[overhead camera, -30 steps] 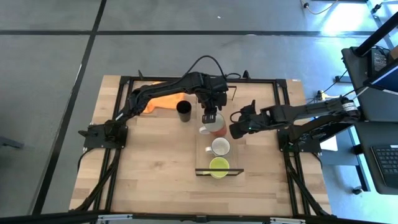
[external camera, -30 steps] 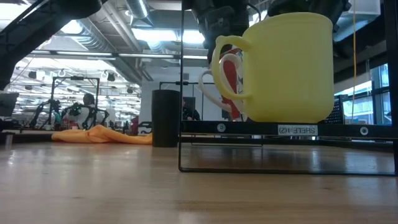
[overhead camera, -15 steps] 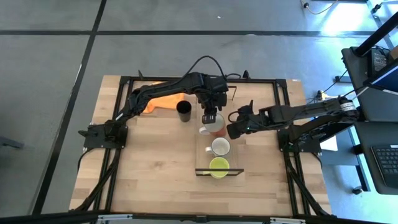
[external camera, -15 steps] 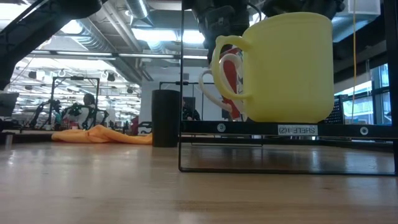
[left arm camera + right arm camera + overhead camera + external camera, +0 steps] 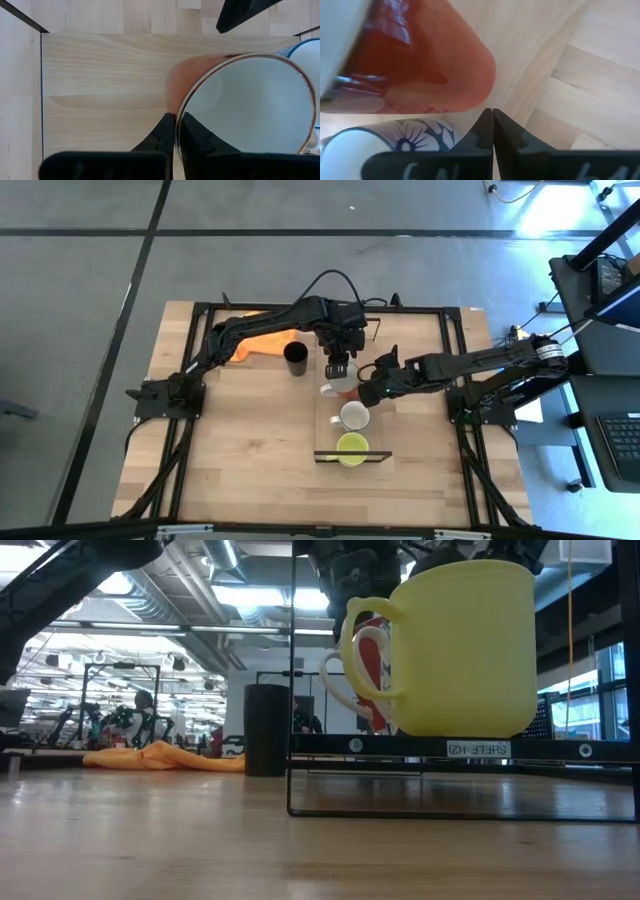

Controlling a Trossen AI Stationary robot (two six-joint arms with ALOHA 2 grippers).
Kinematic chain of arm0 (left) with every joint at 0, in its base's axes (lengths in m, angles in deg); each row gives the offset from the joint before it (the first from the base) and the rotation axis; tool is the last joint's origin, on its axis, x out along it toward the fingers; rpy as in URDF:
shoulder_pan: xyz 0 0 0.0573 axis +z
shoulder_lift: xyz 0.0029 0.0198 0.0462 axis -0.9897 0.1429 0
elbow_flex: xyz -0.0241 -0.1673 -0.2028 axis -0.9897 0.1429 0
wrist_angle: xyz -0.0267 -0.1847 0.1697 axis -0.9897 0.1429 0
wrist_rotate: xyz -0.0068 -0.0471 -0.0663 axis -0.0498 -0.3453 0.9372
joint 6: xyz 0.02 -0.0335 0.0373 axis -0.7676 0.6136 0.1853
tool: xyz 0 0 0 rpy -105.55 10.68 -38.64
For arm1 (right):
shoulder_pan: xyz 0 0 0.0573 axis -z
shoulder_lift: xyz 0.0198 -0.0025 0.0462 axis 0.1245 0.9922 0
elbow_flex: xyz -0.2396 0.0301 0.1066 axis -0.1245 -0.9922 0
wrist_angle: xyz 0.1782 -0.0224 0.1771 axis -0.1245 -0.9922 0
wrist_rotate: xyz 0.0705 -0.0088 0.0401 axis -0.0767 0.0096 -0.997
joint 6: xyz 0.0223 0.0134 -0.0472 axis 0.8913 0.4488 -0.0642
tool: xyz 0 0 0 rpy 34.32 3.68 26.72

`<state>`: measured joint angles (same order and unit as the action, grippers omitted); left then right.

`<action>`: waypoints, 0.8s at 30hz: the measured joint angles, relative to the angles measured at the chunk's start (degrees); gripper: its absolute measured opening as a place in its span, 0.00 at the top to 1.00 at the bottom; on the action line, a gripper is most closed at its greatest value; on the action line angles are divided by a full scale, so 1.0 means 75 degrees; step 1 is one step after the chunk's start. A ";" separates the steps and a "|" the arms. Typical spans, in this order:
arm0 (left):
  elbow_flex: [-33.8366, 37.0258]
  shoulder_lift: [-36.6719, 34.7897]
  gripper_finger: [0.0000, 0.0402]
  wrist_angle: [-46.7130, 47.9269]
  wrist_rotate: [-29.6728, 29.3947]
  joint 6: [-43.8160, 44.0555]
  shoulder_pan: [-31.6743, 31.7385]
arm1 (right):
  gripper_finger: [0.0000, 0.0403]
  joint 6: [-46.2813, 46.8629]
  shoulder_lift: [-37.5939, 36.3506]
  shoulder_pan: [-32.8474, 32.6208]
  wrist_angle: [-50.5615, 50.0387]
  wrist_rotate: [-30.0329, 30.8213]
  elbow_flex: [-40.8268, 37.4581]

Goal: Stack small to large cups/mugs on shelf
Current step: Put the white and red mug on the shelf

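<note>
The shelf (image 5: pixel 328 430) lies lengthwise mid-table. On it a yellow-green mug (image 5: pixel 351 447) stands nearest, then a white mug (image 5: pixel 354 416) with blue flowers, then the reddish-brown mug (image 5: pixel 347 385) at the far end. My left gripper (image 5: pixel 340 370) is shut on that mug from the far side. My right gripper (image 5: pixel 366 394) is shut, its tips beside the mug's lower wall on the right. A black cup (image 5: pixel 295 360) stands on the table left of the shelf. My left gripper pinches the reddish-brown mug's rim (image 5: pixel 176 111), one finger inside the white hollow and one on the outer wall. The fingers slant steeply down from the far side. The mug's mouth faces up; its base is hidden. My right gripper has its shut fingertips (image 5: pixel 489 114) next to the mug's bottom edge (image 5: pixel 475 100), slanting down from the table's right. Whether they touch it I cannot tell.
An orange cloth (image 5: pixel 262 340) lies at the table's far left, behind the black cup (image 5: pixel 266 730). In the low view the yellow-green mug (image 5: pixel 465 650) hides most of the shelf's row. Bare tabletop lies left of the shelf and toward the near edge.
My right gripper has moved toward the table's left and a little down, up to the reddish-brown mug, and its fingers have shut. My left gripper and the mug have kept still.
</note>
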<state>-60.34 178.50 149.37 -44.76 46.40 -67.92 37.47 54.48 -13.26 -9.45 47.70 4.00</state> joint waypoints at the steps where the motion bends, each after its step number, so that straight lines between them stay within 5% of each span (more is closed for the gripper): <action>1: 0.0000 0.0000 0.98 0.0000 0.0003 0.0005 0.0000 | 0.99 -0.0021 0.0046 0.0000 0.0001 0.0002 0.0000; 24: 0.0617 -0.0038 0.95 -0.0309 0.0035 0.0294 -0.0016 | 0.99 -0.0510 0.0839 0.0000 0.0408 -0.0060 0.0000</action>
<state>-55.71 178.22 147.05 -44.49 48.61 -68.04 33.65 60.77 -13.26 -6.39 47.25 4.00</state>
